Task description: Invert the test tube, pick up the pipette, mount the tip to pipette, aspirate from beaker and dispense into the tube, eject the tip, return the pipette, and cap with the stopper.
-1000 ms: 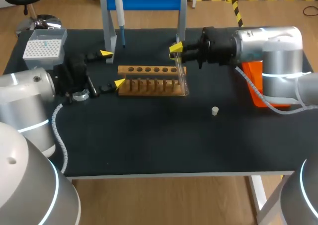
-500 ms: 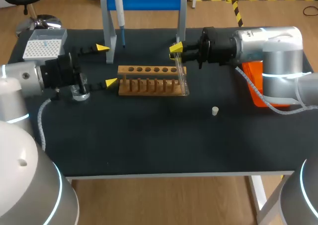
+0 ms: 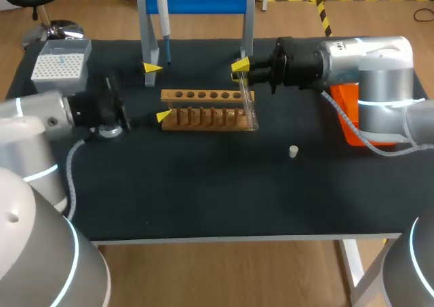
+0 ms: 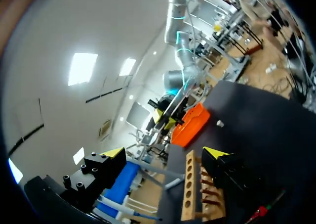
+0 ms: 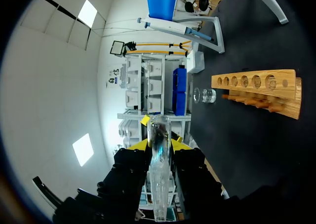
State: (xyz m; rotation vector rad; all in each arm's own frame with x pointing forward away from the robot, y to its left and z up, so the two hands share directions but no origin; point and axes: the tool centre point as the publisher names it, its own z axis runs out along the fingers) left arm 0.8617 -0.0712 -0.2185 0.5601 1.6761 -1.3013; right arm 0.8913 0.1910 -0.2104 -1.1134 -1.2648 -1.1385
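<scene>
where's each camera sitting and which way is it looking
Head: above and behind the robot, looking down on the table; left arm and right arm enter from the sides.
Left wrist: on the left arm, looking along the open left gripper toward the rack.
Right wrist: on the right arm, looking along the right gripper, shut on the tube.
All three show the rack.

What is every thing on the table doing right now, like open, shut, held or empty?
right gripper: shut on the test tube.
test tube: held off the rack, no stopper on.
left gripper: open, holding nothing.
pipette: hanging on the blue stand, not held.
rack: all holes empty.
stopper: loose on the table.
beaker: standing upright.
</scene>
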